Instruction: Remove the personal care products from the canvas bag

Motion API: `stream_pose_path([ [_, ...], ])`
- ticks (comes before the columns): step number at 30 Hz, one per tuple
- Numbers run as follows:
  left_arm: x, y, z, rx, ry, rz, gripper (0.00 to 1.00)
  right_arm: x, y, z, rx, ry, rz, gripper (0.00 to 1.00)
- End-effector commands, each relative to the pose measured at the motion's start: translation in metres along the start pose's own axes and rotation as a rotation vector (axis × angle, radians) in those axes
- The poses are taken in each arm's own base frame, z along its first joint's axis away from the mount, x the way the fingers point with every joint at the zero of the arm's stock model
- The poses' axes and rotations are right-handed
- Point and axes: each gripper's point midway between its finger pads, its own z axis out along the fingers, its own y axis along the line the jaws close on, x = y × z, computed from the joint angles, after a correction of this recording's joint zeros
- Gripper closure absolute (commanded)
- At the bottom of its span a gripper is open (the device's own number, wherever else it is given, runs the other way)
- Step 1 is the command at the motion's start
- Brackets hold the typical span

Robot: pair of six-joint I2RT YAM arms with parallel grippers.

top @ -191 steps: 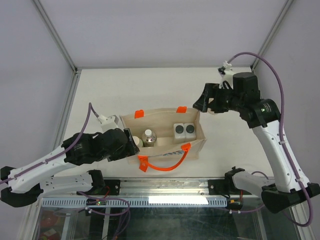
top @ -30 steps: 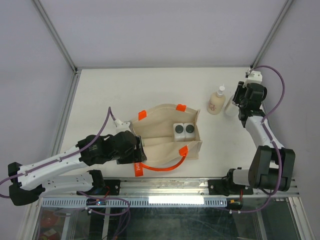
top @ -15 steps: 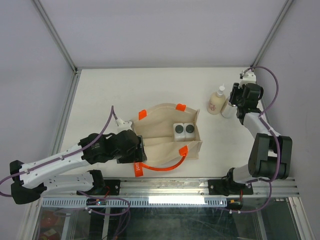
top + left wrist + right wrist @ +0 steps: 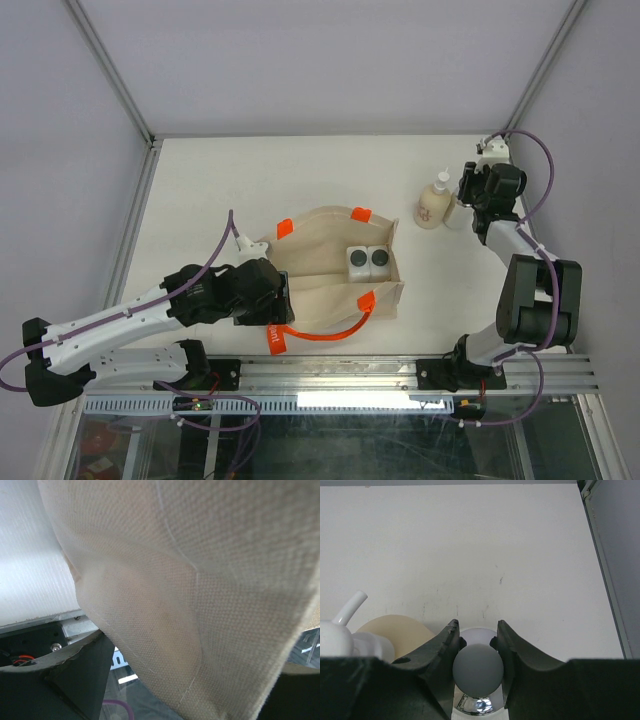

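Observation:
The canvas bag [image 4: 320,285] lies in the middle of the table, its orange handle [image 4: 330,335] towards me. Two white square dark-capped bottles [image 4: 369,261] stand inside at its right end. My left gripper [image 4: 277,300] is part open at the bag's left end. In the left wrist view beige canvas [image 4: 200,590] fills the space between the dark fingers [image 4: 70,680]. At the far right the cream bottle [image 4: 432,205] stands on the table. My right gripper [image 4: 476,630] is beside it, shut on the silver bottle [image 4: 477,670] with the grey round cap. The cream bottle [image 4: 390,630] is just left of the fingers.
The enclosure's right frame post [image 4: 605,565] runs close to the right gripper. A metal rail [image 4: 330,375] lines the table's near edge just below the bag. White tabletop [image 4: 250,180] stretches behind the bag.
The right gripper has carried the silver bottle out of the bag to beside the cream bottle. The left arm has shifted slightly, still on the bag's left end.

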Motion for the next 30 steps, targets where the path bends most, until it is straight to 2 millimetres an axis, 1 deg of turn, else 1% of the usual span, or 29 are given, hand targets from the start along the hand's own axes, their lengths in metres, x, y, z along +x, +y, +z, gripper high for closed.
stream_pose_path([
  [1,-0.01,-0.014,-0.006,0.05,-0.034,0.028,0.3,-0.082,0.005,-0.003,-0.052,-0.224,-0.04,0.94],
  [3,-0.011,-0.013,-0.007,0.05,-0.04,0.028,0.28,-0.079,0.008,-0.006,-0.064,-0.208,-0.03,0.76],
  [4,-0.012,-0.013,-0.008,0.05,-0.044,0.027,0.27,-0.078,0.007,-0.007,-0.055,-0.195,-0.016,0.66],
  [6,-0.014,-0.014,-0.01,0.054,-0.057,0.027,0.25,-0.074,0.002,-0.01,-0.022,-0.164,0.01,0.5],
  [11,-0.027,-0.019,-0.018,0.058,-0.1,0.032,0.19,-0.075,0.003,-0.026,-0.026,-0.111,0.016,0.5],
  [12,-0.03,-0.021,-0.021,0.062,-0.11,0.036,0.18,-0.071,0.004,-0.032,-0.028,-0.079,0.021,0.5],
  [13,-0.034,-0.022,-0.023,0.062,-0.122,0.04,0.17,-0.072,-0.003,-0.038,0.029,-0.061,0.089,0.36],
  [14,-0.037,-0.023,-0.026,0.057,-0.133,0.042,0.16,-0.07,-0.009,-0.046,0.073,-0.036,0.106,0.31],
  [16,-0.043,-0.023,-0.03,0.047,-0.155,0.051,0.13,-0.065,-0.009,-0.065,0.111,0.003,0.207,0.29],
  [17,-0.047,-0.022,-0.033,0.038,-0.169,0.05,0.13,-0.061,-0.003,-0.075,0.093,0.016,0.24,0.29],
  [19,-0.052,-0.021,-0.038,0.026,-0.19,0.049,0.11,-0.048,0.017,-0.094,0.034,0.039,0.275,0.29],
  [22,-0.059,-0.018,-0.046,0.013,-0.219,0.037,0.1,-0.042,0.057,-0.124,-0.079,0.036,0.239,0.29],
  [23,-0.06,-0.017,-0.049,0.013,-0.225,0.031,0.1,-0.041,0.063,-0.133,-0.097,0.034,0.238,0.29],
  [25,-0.06,-0.013,-0.052,0.006,-0.229,0.009,0.11,-0.041,0.07,-0.149,-0.129,0.031,0.251,0.29],
  [27,-0.057,-0.007,-0.053,-0.002,-0.223,-0.028,0.12,-0.047,0.078,-0.165,-0.17,0.023,0.249,0.29],
  [29,-0.051,-0.002,-0.051,0.002,-0.211,-0.068,0.15,-0.053,0.092,-0.178,-0.232,0.022,0.229,0.29],
  [30,-0.048,0.001,-0.051,0.01,-0.208,-0.092,0.16,-0.058,0.103,-0.185,-0.279,0.019,0.219,0.29],
])
